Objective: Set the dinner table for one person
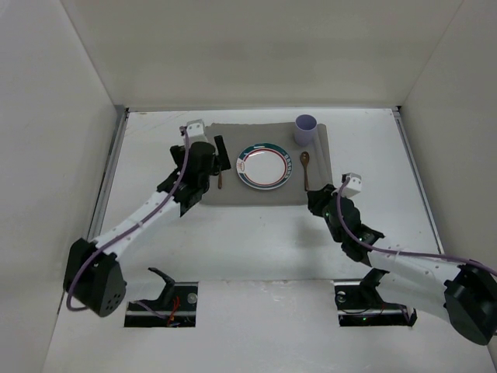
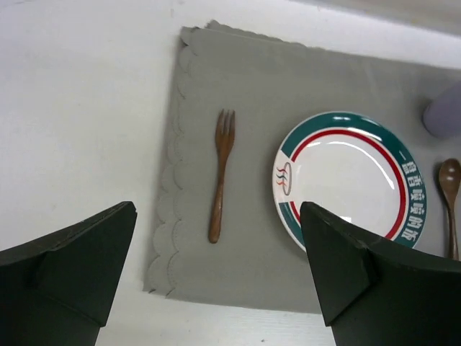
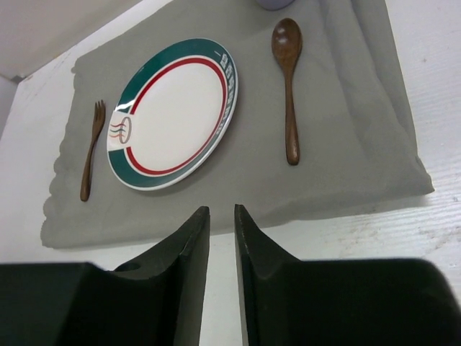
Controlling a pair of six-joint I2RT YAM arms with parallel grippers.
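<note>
A large flat matte white surface [image 1: 256, 241] lies beneath both arms and carries a grey cloth placemat [image 2: 288, 72]. The left end effector [image 2: 217, 213], fingers wide apart and empty, hovers above a brown wooden fork [image 2: 220, 173] on the mat. The right end effector [image 3: 221, 213], fingers nearly together and empty, hangs over bare surface just beside the mat's near edge.

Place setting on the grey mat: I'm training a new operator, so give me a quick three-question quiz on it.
1. True or false: the wooden fork lies on the placemat, left of the plate.
2. What stands at the placemat's far right corner? A: a cup. B: a knife. C: a bowl.
3. Short answer: which arm's fingers are spread wide?
Key: 1 true; 2 A; 3 the left fingers.
</note>
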